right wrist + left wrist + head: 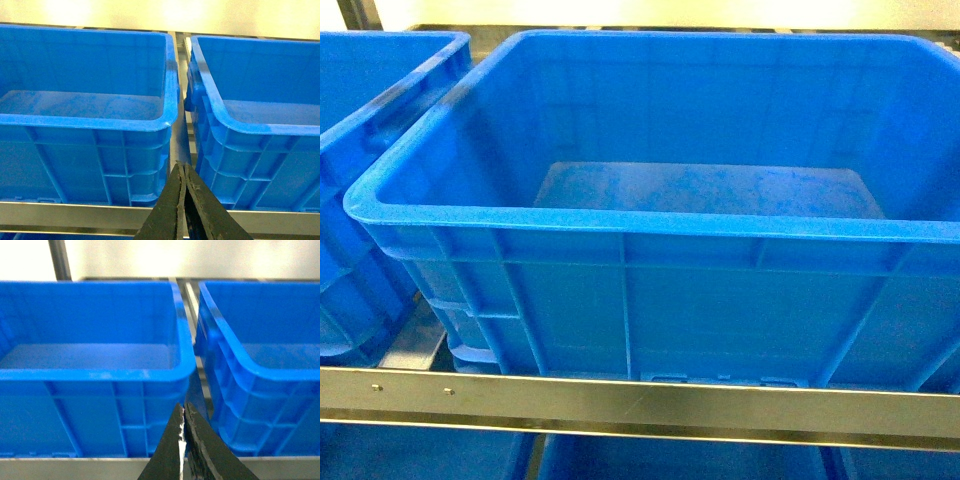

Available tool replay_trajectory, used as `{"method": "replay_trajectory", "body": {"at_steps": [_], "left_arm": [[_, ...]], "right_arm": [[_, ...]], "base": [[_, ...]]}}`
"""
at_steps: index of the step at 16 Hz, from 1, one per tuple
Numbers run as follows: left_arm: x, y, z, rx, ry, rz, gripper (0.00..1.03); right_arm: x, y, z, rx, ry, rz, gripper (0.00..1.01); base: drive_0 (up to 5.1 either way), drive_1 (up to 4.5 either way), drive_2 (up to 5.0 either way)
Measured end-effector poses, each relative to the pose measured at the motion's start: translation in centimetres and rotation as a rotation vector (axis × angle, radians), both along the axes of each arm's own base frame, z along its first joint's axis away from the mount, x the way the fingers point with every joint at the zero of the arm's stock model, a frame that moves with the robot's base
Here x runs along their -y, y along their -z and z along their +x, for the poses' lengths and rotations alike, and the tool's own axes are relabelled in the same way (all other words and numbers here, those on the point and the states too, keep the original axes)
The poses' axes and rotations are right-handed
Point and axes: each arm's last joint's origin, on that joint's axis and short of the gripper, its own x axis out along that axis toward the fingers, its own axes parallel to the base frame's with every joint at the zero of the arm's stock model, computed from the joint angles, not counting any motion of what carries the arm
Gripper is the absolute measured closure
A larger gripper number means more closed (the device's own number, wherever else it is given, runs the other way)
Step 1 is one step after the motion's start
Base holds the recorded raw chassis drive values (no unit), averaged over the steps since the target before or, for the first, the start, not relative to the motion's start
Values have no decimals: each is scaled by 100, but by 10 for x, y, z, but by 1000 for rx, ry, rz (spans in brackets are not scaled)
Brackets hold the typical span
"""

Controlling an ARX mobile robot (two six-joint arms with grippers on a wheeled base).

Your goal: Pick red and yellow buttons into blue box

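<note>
**Wrist views: both grippers pressed together before blue crates; no buttons seen**

Left wrist view: the left gripper [184, 432] is seen at 6 o'clock, its two dark fingers pressed together with only a thin bright seam between them, and nothing is held. Its tip is pointed at the gap between two blue crates. At 9 o'clock a left-hand crate [95, 375] is shown with a bare floor, and at 3 o'clock a second crate [250, 375] is shown, cut off by the frame edge. A metal rail [65, 467] is seen running below both crates.

In the right wrist view, the right gripper [184, 187] is likewise found at 6 o'clock, its fingers closed against each other and nothing pinched. A similar pair of crates is faced: one at 9 o'clock [85, 125] and one at 3 o'clock [260, 130], with a narrow gap and a metal upright [180, 45] between them at 12 o'clock. Which crate of one wrist view matches which of the other cannot be told.

Neither gripper is shown by the head view. What is shown there instead is the blue box [650, 230], filling most of the frame from near the left edge to 3 o'clock, its rolled rim and ribbed front wall facing the camera and its floor bare. A neighbouring crate [380, 120] is seen at 9 o'clock, and a shelf rail [640, 400] at 6 o'clock, with more blue visible beneath it.

The red and yellow buttons are not seen in any of the three views.
</note>
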Motion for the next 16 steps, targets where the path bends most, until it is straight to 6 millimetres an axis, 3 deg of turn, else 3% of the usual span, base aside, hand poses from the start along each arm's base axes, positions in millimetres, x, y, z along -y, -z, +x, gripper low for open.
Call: {"method": "replay_trajectory", "body": {"at_steps": [7, 11, 14, 16], "left_arm": [[0, -1, 0, 6, -3, 2, 101], [0, -1, 0, 6, -2, 2, 65], [0, -1, 0, 6, -2, 2, 23], [0, -1, 0, 6, -3, 3, 3]], "right_arm": [[0, 0, 0, 0, 0, 0, 99], [0, 0, 0, 0, 0, 0, 68], [0, 0, 0, 0, 0, 0, 24], [0, 0, 0, 0, 0, 0, 4]], "base": [[0, 0, 0], [0, 0, 0], [0, 0, 0], [0, 0, 0]]}}
